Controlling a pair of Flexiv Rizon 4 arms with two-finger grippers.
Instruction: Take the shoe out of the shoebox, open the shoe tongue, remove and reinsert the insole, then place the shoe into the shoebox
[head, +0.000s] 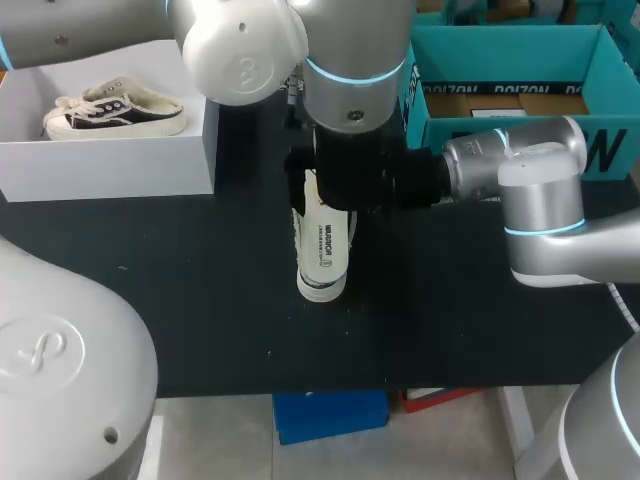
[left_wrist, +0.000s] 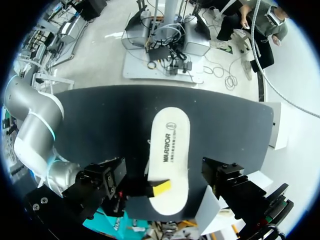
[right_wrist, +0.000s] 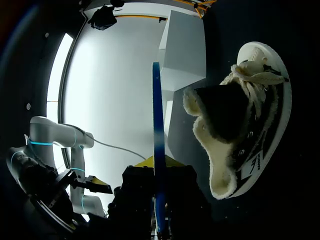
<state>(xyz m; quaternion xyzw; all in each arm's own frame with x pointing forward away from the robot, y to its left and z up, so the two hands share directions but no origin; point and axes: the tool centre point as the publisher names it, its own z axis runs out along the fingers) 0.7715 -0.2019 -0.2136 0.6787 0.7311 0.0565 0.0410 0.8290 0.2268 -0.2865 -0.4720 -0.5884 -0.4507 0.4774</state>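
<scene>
1. Surroundings. A white box (head: 110, 165) stands at the left rear of the black table (head: 200, 280). A teal box (head: 500, 45) stands at the right rear. In the head view the left arm's wrist blocks the middle of the table, hiding both grippers and one end of the insole (left_wrist: 170, 150).

2. Grippers. The right gripper (right_wrist: 156, 167) pinches the insole near one end, and one yellow tip lies on its white face. The left gripper (left_wrist: 164, 175) is above the insole, its black fingers (left_wrist: 227, 182) spread wide to either side.

3. Task items.
- The insole is white with dark print. Seen edge-on from the right wrist, it shows as a thin blue line.
- The shoe (right_wrist: 240, 125) rests on the table ahead of the right gripper, beneath the insole, with the white box beyond it. It is black and white, with white laces, cream fleece lining and a white sole with a dark stripe.

4. Count. Two shoes: one on the table and a second shoe (head: 115, 110) inside the white box. One insole. Two boxes.
</scene>
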